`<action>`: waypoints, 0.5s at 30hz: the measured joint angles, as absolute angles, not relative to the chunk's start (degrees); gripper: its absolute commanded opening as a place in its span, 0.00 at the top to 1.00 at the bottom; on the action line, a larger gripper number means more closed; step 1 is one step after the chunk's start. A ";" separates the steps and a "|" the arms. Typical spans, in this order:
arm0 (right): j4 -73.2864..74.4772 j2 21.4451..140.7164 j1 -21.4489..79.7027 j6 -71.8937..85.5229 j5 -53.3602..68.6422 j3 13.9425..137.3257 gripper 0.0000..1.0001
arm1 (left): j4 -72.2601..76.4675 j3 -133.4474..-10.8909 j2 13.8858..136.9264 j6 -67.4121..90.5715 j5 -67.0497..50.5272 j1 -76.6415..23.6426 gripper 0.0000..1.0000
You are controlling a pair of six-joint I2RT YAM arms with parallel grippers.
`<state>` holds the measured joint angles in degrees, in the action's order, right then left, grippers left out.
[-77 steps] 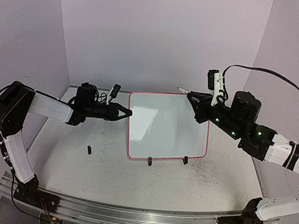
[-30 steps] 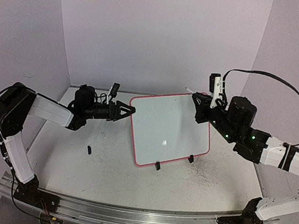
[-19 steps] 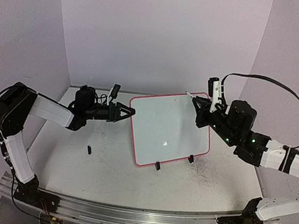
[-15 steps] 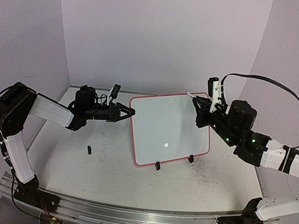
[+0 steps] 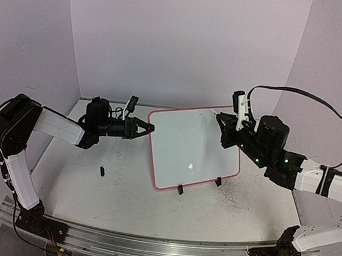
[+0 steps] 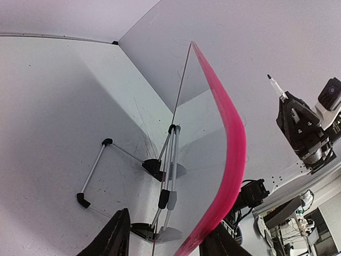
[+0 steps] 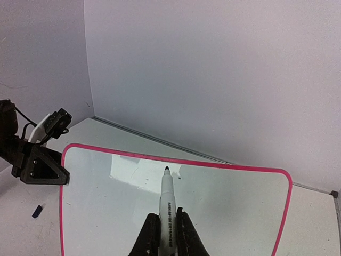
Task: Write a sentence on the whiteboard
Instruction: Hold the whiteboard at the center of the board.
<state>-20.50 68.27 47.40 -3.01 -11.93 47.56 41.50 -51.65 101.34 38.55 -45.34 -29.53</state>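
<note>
The left pincer (image 5: 147, 128) has widened, jaws apart astride the rim of the pink-rimmed white whiteboard (image 5: 196, 149), and the right pincer (image 7: 168, 224), clamped on a white marker pen (image 7: 167, 192), has edged toward the blank board just ahead, so writing looks ready to begin.

The left arm (image 5: 55, 122) rises from the near left corner of the table (image 5: 120, 202), folds at the elbow and stretches level to the right; the left gripper (image 5: 148, 127) has its jaws apart on either side of the whiteboard (image 5: 193, 149) rim, one finger clear of it; the right arm (image 5: 301, 172) comes in from the right edge, wrist raised; the right gripper (image 7: 165, 216) is clamped on a marker (image 7: 167, 194), tip pointing away.
</note>
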 measured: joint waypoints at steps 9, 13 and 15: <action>-19.46 72.30 48.82 -3.17 -6.96 48.69 1.00 | 41.06 -51.80 101.34 38.46 -45.36 -28.45 0.42; -19.44 73.20 50.27 -3.42 -5.49 49.63 1.00 | 40.86 -52.26 101.34 38.48 -45.41 -28.45 0.44; -19.30 73.34 50.60 -3.67 -4.85 50.01 1.00 | 40.68 -52.44 101.34 38.53 -45.41 -28.42 0.43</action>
<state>-19.30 73.34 50.60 -3.67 -4.85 50.01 40.68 -52.44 101.34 38.53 -45.41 -28.42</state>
